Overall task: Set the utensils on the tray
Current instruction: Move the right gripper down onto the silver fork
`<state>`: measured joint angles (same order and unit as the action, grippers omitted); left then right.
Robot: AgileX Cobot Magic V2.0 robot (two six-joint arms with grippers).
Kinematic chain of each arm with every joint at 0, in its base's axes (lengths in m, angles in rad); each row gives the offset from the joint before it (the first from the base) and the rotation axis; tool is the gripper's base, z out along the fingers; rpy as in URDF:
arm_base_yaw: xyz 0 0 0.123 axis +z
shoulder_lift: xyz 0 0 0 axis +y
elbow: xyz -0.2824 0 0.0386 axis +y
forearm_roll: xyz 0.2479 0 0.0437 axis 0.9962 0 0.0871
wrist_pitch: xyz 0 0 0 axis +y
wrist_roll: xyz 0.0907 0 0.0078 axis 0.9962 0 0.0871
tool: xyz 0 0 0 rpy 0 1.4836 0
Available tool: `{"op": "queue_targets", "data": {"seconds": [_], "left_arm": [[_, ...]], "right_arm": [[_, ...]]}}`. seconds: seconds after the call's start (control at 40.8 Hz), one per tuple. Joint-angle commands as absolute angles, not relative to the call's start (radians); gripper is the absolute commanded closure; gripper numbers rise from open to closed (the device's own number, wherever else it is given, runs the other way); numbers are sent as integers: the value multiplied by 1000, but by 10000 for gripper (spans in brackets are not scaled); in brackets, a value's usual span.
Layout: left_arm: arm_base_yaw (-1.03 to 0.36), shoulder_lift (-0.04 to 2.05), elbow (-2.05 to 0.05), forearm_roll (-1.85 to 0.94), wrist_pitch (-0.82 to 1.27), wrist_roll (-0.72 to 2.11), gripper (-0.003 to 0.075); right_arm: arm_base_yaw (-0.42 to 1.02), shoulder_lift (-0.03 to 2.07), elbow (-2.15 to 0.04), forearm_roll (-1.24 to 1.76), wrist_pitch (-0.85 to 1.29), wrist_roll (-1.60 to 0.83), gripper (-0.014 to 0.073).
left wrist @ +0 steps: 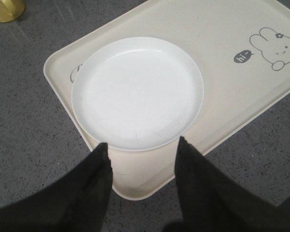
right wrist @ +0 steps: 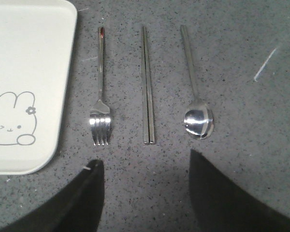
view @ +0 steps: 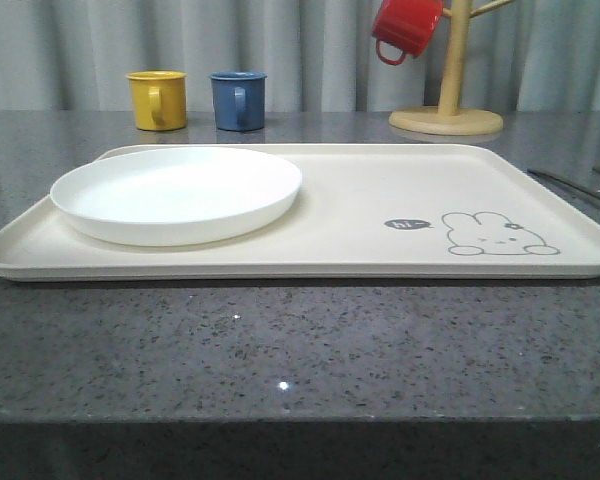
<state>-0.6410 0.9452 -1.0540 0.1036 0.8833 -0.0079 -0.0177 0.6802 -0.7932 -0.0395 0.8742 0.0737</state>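
The cream tray [view: 380,195] with its grey rabbit drawing lies across the grey table and carries a round white plate [view: 176,193] on its left half. On the bare table beside the tray's right edge [right wrist: 63,96] lie the silver utensils side by side: a fork [right wrist: 100,96], a pair of chopsticks [right wrist: 146,87] and a spoon [right wrist: 197,106]. My right gripper [right wrist: 145,162] hovers open over the table just short of the chopsticks' ends, holding nothing. My left gripper [left wrist: 142,145] hangs open above the tray's corner [left wrist: 150,186] by the plate [left wrist: 137,92], empty.
A yellow mug [view: 158,100] and a blue mug [view: 238,100] stand behind the tray. A wooden mug tree [view: 448,110] with a red mug [view: 405,28] hanging on it stands at the back right. The table's front edge runs close below the tray.
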Motion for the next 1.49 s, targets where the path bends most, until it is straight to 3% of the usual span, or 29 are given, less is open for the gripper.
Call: {"op": "queue_targets", "data": {"seconds": [0.0,0.318,0.882,1.2,1.47], "left_arm": [[-646,861,-1024,106,802,-42,427],[-646,666,-951,97,782,-42,427],[-646,655,-951,105,770,-42,427],[-646,655,-951,105,768,-42,427],[-646,655,-951,105,768,-42,427]], "right_arm": [[-22,689,-828,-45,819,67,170],[-22,689,-828,-45,819,67,170],[-21,703,-837,17,698,64,170],[54,1012,-1048,73,948,-52,178],[72,1293,-1230,55,1011,-56,266]]}}
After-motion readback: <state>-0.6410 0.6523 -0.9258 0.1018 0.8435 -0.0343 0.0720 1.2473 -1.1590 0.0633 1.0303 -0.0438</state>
